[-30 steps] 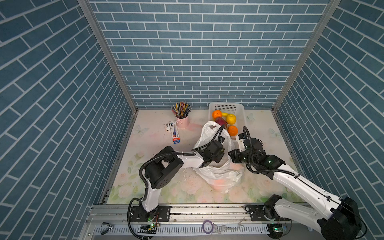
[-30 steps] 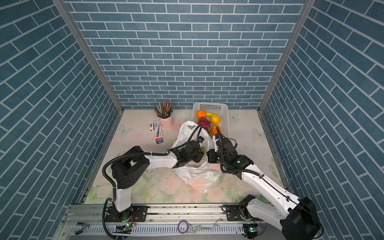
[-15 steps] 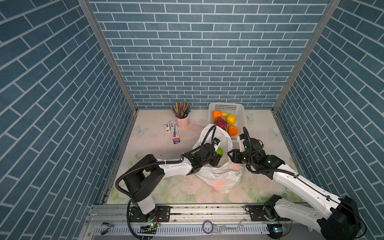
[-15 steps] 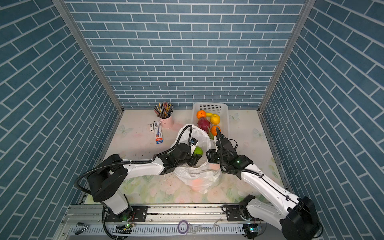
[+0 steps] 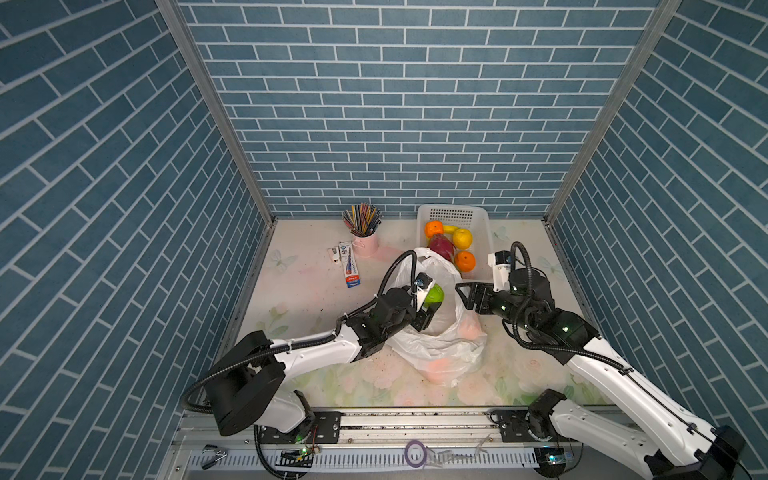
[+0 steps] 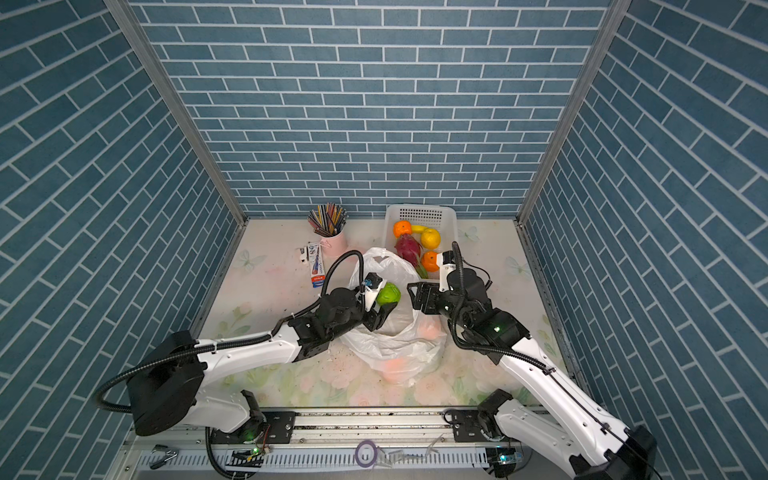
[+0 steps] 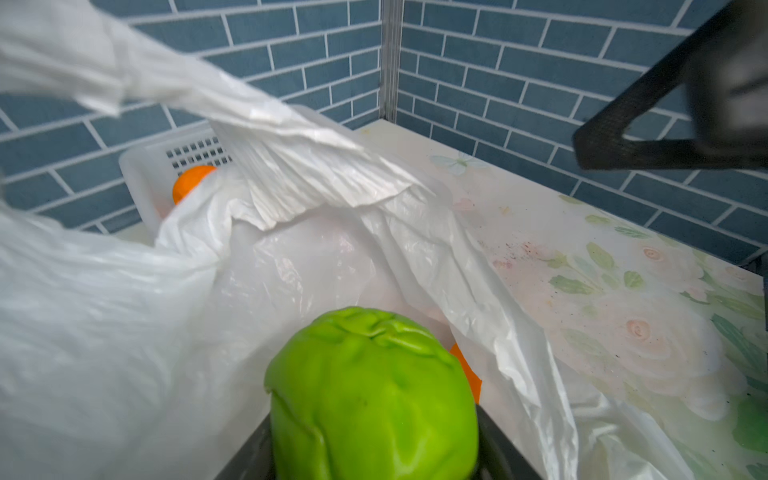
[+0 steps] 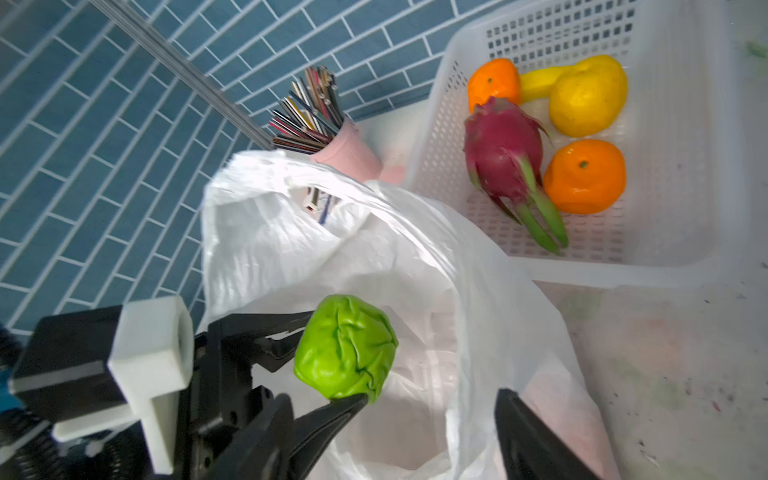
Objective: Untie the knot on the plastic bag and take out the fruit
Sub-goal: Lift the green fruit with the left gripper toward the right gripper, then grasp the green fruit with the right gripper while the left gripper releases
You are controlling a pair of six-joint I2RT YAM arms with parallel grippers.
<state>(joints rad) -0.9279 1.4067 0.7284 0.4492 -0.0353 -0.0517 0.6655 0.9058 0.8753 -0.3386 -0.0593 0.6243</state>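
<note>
Green bumpy fruit (image 5: 435,294) clenched in my left gripper (image 5: 431,301), mid-frame in both top views.
It hangs over the open mouth of the white plastic bag (image 5: 436,345); my right gripper (image 5: 464,296) gapes empty just right of the bag's rim, below the white perforated basket (image 5: 482,232).

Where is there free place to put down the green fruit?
Bare: the basket right of the lemon; the table between toothpaste box and plastic bag. Crowded: the bag's mouth, between left gripper, holding the green fruit, and right gripper.

One bag (image 5: 436,345), one basket (image 5: 484,232) holding two oranges (image 5: 433,229), one green fruit (image 5: 434,295)
</note>
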